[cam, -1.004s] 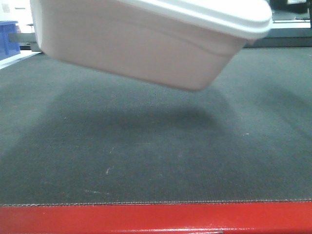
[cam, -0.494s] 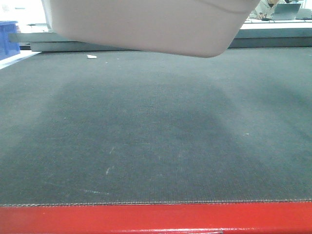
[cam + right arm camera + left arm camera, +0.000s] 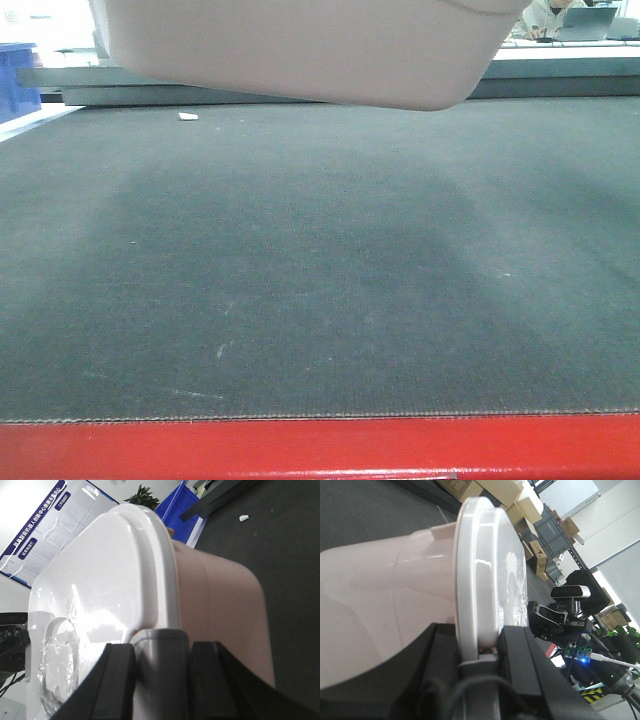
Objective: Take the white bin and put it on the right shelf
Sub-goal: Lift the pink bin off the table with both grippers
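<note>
The white bin (image 3: 300,50) hangs clear above the dark carpeted table (image 3: 320,300), at the top of the front view, its shadow on the carpet beneath. The left gripper (image 3: 479,647) and right gripper (image 3: 160,647) are each clamped narrowly on the rim of the lid (image 3: 100,590), at opposite ends. The table has a red front edge (image 3: 320,450), and a small white scrap (image 3: 187,116) lies at its far side. In the room, a blue crate (image 3: 18,80) stands far left, with cardboard boxes (image 3: 505,490) and wall posters (image 3: 45,535) beyond.
</note>
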